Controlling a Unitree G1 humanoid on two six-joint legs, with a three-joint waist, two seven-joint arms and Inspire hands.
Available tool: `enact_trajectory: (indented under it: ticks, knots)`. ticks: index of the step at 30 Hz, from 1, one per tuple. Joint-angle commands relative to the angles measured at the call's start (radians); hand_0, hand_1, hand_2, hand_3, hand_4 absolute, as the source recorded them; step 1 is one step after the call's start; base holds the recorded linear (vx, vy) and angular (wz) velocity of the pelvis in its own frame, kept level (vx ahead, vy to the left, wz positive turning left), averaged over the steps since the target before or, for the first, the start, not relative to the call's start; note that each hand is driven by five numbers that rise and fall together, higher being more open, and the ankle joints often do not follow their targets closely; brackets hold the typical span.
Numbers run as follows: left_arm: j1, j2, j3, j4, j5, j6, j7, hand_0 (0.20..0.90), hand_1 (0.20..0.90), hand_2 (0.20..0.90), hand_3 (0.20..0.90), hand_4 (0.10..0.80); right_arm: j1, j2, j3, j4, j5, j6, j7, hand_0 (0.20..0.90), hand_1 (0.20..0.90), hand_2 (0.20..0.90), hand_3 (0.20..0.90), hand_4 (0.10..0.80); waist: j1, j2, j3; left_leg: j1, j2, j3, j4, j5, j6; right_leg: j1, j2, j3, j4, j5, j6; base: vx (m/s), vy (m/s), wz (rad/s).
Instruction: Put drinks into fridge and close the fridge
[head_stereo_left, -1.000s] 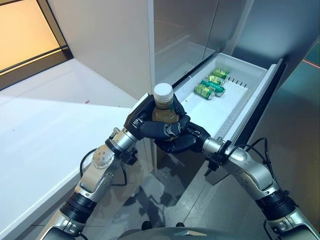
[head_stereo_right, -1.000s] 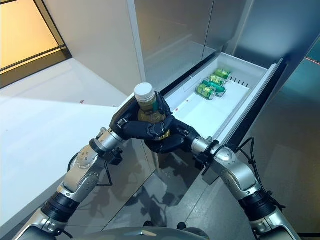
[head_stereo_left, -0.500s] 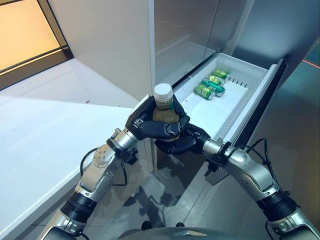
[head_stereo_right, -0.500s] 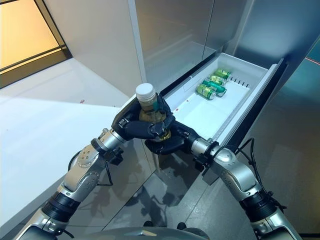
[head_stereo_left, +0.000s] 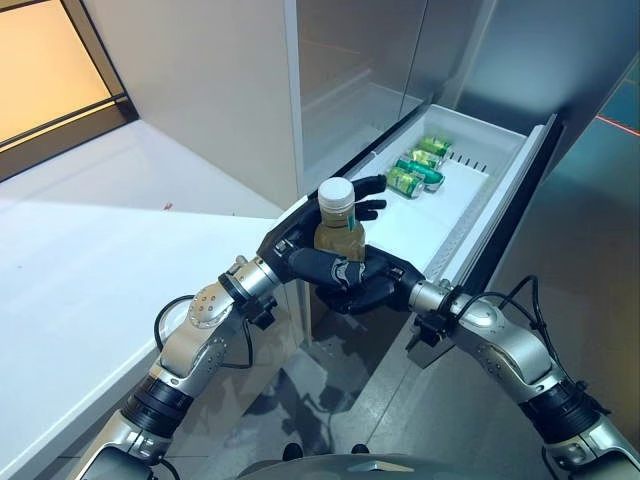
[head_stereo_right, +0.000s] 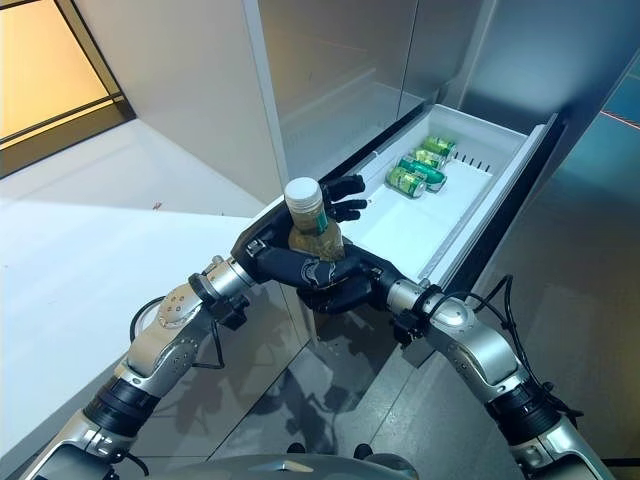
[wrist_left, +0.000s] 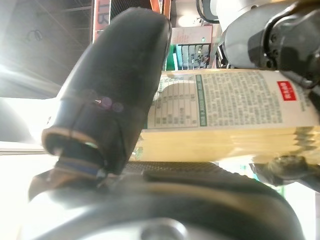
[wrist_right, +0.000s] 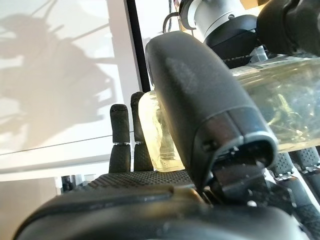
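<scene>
A drink bottle with a white cap and amber contents stands upright between both hands, just in front of the open fridge drawer. My right hand is curled round its lower part from below; in the right wrist view the thumb lies across the bottle. My left hand is at the bottle's left side. Its fingers reach straight out behind the bottle, and its thumb rests beside the label.
Several green cans lie at the far end of the white drawer, with bare drawer floor nearer to me. A white counter runs along the left. The grey fridge front rises behind the hands.
My left hand's fingers have uncurled from the bottle and now stick out straight behind it. The bottle has shifted slightly right toward the drawer, held by the right hand.
</scene>
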Motion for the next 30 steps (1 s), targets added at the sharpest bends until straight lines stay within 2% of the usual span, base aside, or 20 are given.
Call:
enact_trajectory:
  ticks: [1, 11, 16, 25, 30]
  knots:
    - [-0.138, -0.069, -0.075, -0.132, -0.065, -0.25, -0.047, 0.9, 0.9, 0.9, 0.9, 0.8, -0.266, 0.014, -0.167, -0.009, 0.065, -0.095, -0.181, 0.3, 0.3, 0.3, 0.2, 0.1, 0.024, 0.001, -0.078, 0.008, -0.004, 0.058, 0.002, -0.085, 0.011, -0.036, 0.012, -0.028, 0.052, -0.011, 0.038, 0.0, 0.0, 0.0]
    - [-0.188, -0.057, 0.024, -0.194, -0.064, -0.405, 0.108, 0.9, 0.9, 0.9, 0.9, 0.8, -0.303, 0.04, -0.216, 0.042, 0.077, -0.101, -0.279, 0.3, 0.3, 0.3, 0.2, 0.1, 0.035, -0.006, -0.09, 0.002, -0.006, 0.034, 0.001, -0.077, 0.008, -0.036, 0.012, -0.038, 0.052, -0.011, 0.032, 0.001, 0.001, 0.0]
    - [-0.202, -0.054, 0.062, -0.219, -0.027, -0.425, 0.173, 0.9, 0.9, 0.9, 0.9, 0.8, -0.307, 0.049, -0.228, 0.049, 0.038, -0.11, -0.303, 0.3, 0.3, 0.3, 0.2, 0.1, 0.039, -0.006, -0.095, 0.002, -0.006, 0.027, 0.001, -0.077, 0.008, -0.034, 0.012, -0.04, 0.054, -0.017, 0.03, 0.01, 0.008, 0.04]
    - [-0.181, -0.039, 0.094, -0.192, -0.007, -0.326, 0.225, 0.9, 0.9, 0.9, 0.9, 0.8, -0.336, 0.017, -0.259, 0.09, -0.108, -0.208, -0.401, 0.3, 0.3, 0.3, 0.2, 0.1, 0.054, -0.005, -0.093, 0.005, -0.01, 0.011, 0.004, -0.081, 0.01, -0.027, 0.01, -0.044, 0.056, -0.023, 0.029, 0.004, 0.002, 0.01]
    - [-0.135, -0.042, 0.101, -0.163, -0.07, -0.227, 0.166, 0.9, 0.9, 0.9, 0.9, 0.8, -0.383, -0.021, -0.275, 0.157, -0.145, -0.234, -0.488, 0.3, 0.3, 0.3, 0.2, 0.1, 0.075, -0.005, -0.089, 0.006, -0.012, -0.001, 0.008, -0.083, 0.009, -0.02, 0.008, -0.053, 0.054, -0.024, 0.027, 0.021, 0.007, 0.04]
